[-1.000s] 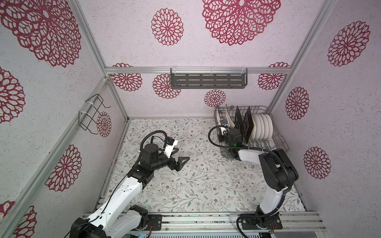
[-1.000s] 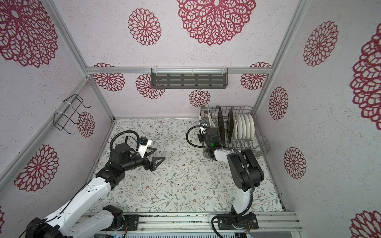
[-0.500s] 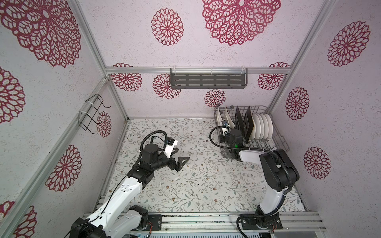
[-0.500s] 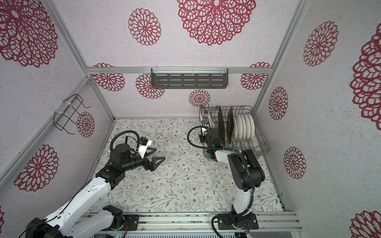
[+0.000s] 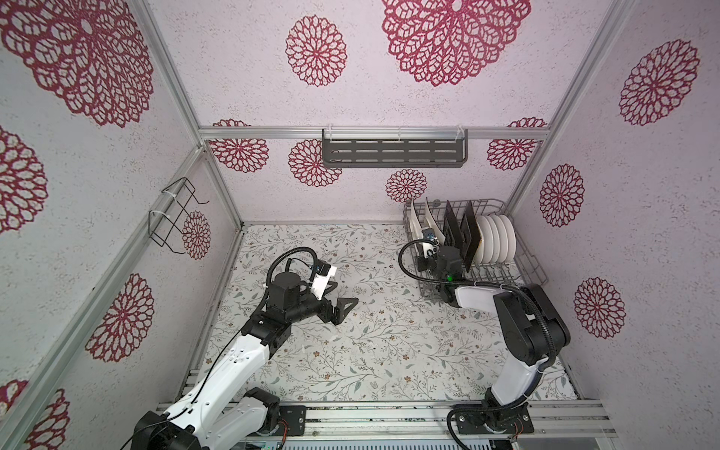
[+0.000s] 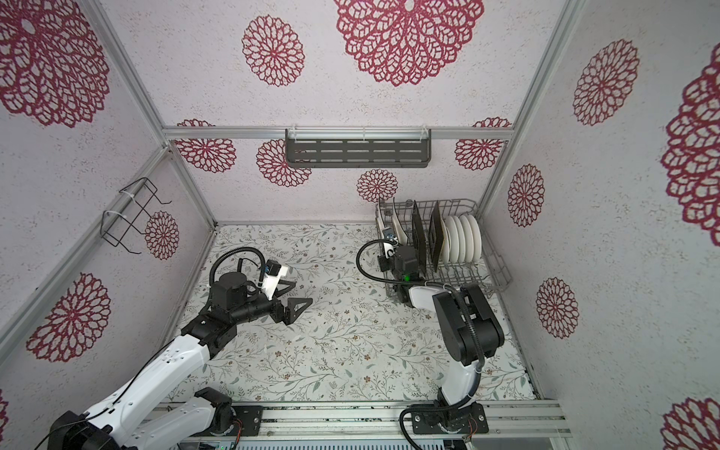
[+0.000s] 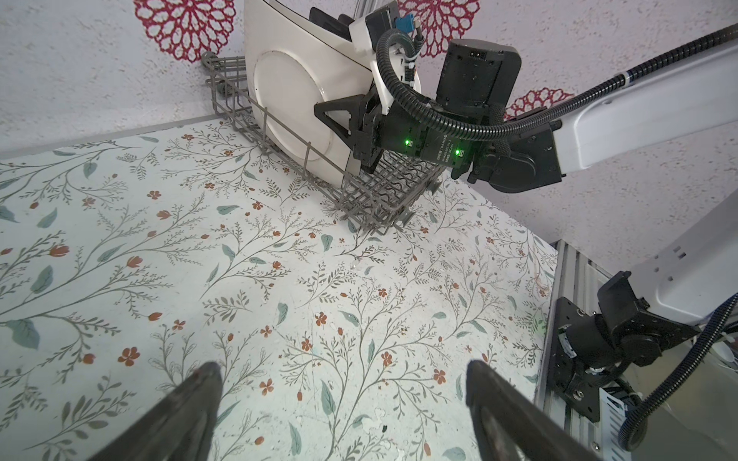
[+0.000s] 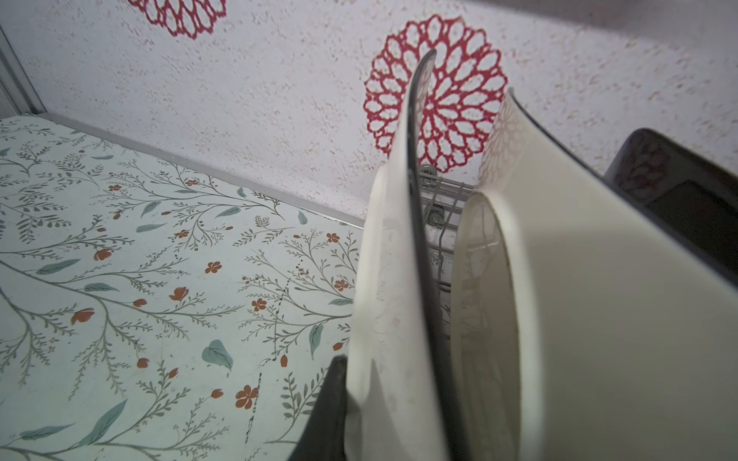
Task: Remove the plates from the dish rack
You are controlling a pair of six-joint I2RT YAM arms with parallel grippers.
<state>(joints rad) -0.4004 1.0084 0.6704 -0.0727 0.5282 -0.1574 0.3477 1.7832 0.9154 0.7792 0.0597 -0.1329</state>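
Observation:
The grey wire dish rack (image 5: 530, 265) (image 6: 459, 202) stands at the back right corner. In it stand two cream plates (image 5: 413, 230), two black square plates (image 5: 452, 230) and several round white plates (image 5: 496, 241). My right gripper (image 5: 426, 255) (image 6: 389, 253) is shut on the near edge of the leftmost cream plate (image 8: 383, 299) (image 7: 287, 99). One of its fingers (image 8: 331, 399) lies on the plate's outer face and the other is hidden behind it. My left gripper (image 5: 343, 296) (image 7: 343, 375) hovers open and empty over the table's left middle.
A dark slotted shelf (image 5: 393, 152) hangs on the back wall. A small black wire holder (image 5: 171, 218) is on the left wall. The floral table top (image 5: 370, 350) spreads between the arms. An aluminium rail (image 5: 389, 413) runs along the front edge.
My right gripper has closed a little tighter on the cream plate's edge. The plate still stands in the rack. The left arm has not moved.

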